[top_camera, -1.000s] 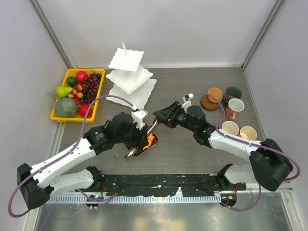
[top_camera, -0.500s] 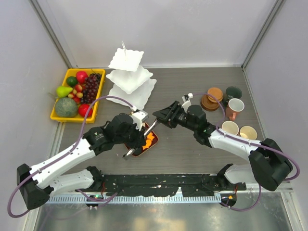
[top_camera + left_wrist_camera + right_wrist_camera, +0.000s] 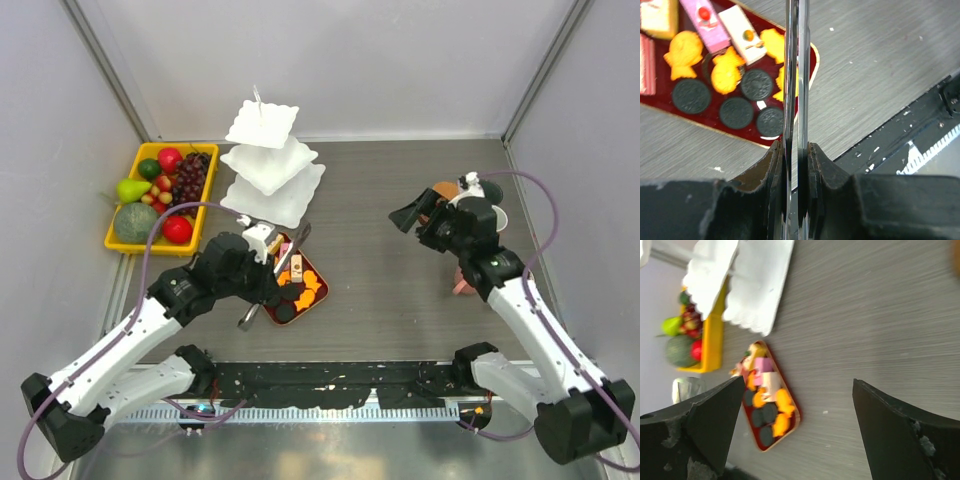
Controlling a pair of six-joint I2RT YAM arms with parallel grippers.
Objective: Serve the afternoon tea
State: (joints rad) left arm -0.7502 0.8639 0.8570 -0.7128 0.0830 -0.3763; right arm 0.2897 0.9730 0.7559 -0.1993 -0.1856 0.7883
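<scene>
**Right arm swung away to the mug side; tongs drawn back over the tray by the left arm**

- Three-tier stand [image 3: 270, 170]: rear-left of the bench centre, tiers bare. Hazard: the long tongs could strike its lowest tier, just beside the tray.
- Right end effector [image 3: 410, 215]: jaws wide and empty, over the coasters [image 3: 445, 190] near the right edge. The mugs are mostly hidden under the arm and could be knocked.
- Pastry tray [image 3: 809, 62]: in front of the stand, nothing served yet.
- Left end effector [image 3: 795, 150]: clamped on the metal tongs [image 3: 794, 75], blades squeezed together. They may not open on a pastry, or may pivot.
- Black round pastries [image 3: 735, 112]: beside the blades.
</scene>
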